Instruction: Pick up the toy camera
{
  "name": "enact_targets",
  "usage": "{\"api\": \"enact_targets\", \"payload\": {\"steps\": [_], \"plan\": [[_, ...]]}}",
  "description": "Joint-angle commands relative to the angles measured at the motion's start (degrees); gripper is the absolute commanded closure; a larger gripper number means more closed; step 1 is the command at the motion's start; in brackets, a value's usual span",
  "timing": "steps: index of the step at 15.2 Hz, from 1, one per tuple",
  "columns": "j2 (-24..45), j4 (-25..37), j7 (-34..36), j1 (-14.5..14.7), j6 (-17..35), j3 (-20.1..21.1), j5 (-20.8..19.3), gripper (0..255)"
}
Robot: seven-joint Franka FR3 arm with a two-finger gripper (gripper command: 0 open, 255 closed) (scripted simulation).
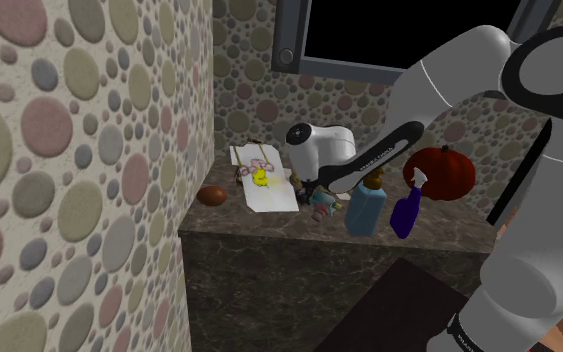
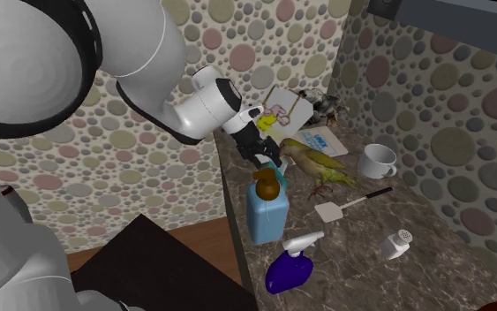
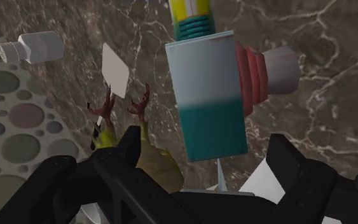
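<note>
Hand (image 3: 206, 149) hovers released, spread wide and touching nothing, over the teal-and-white toy camera (image 3: 209, 89) on the marbled counter (image 3: 311, 38).

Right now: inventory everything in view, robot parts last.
marble counter: 1, dark, along spotted walls
box-shaped toy camera: 1, pale blue and teal, between fingers
bird figure: 1, yellow-green, beside camera
capped jug: 1, blue, counter front
spray bottle: 1, dark blue, beside jug
mug: 1, white, by wall
spatula: 1, white, mid-counter
shaker: 1, white, beyond spatula
pumpkin: 1, orange, behind spray bottle
flat box: 1, white, corner
gripper: 1, black, open
arm: 1, white
</note>
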Motion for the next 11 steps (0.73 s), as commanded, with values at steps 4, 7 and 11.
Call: {"api": "enact_targets", "payload": {"steps": [4, 7, 11], "plan": [[1.16, 0.22, 1.1, 0.15, 0.31, -0.17, -1.01, 255], [1.2, 0.24, 1.13, 0.16, 0.31, -0.18, -1.04, 255], [1.22, 0.24, 1.13, 0.13, 0.35, -0.2, -1.08, 255]]}}
